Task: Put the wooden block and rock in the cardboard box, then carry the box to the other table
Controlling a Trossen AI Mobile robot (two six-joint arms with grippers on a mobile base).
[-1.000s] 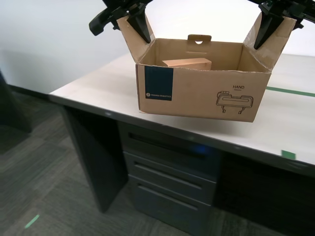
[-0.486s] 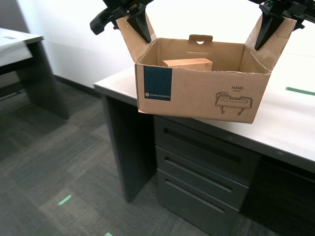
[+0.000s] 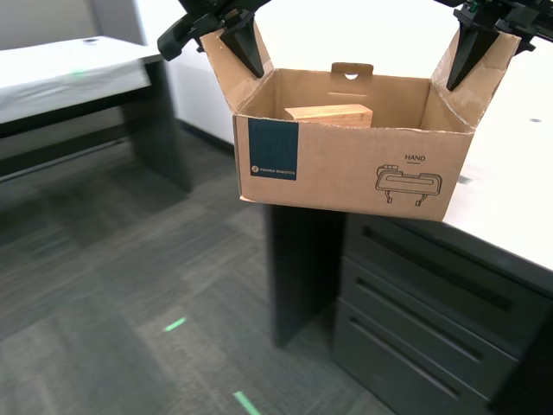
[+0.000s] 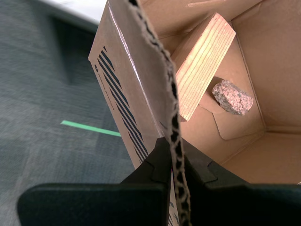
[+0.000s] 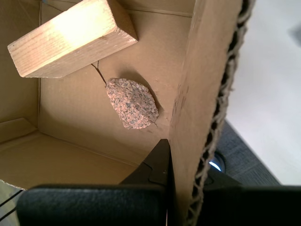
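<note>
**Carrying a loaded box by its flaps: go slow and level**

My second end effector [image 4: 175, 160] is clamped shut on the corrugated edge of one side flap, the one at the exterior view's left. My first end effector [image 5: 183, 165] is pinched the same way on the opposite flap. That's thin cardboard in both, nothing else.

The box [image 3: 346, 169] hangs between them, held in the air and roughly level. Its floor doesn't seem to rest on anything. Inside, the block [image 4: 202, 61] lies tipped against a wall. The rock [image 5: 132, 102] sits loose on the box floor just beside it, maybe touching, hard to say. So the loading looks done and this is the carry leg.

The whole load hangs off two flap creases, so here's how I'd play it:
- both arms at the same height and the same spread, so no flap gets twisted or torn
- base turns smooth, or the rock rolls and the block slides
- no squeezing inward, the walls would buckle

The box's front edge pokes out past the corner of the bench [image 3: 518, 199] with drawers at the exterior view's right, so watch that corner. Further off, at the exterior view's left, is the other bench [image 3: 69, 73], blurry, which I take for the drop-off. Set the box flat on it before letting go.
</note>
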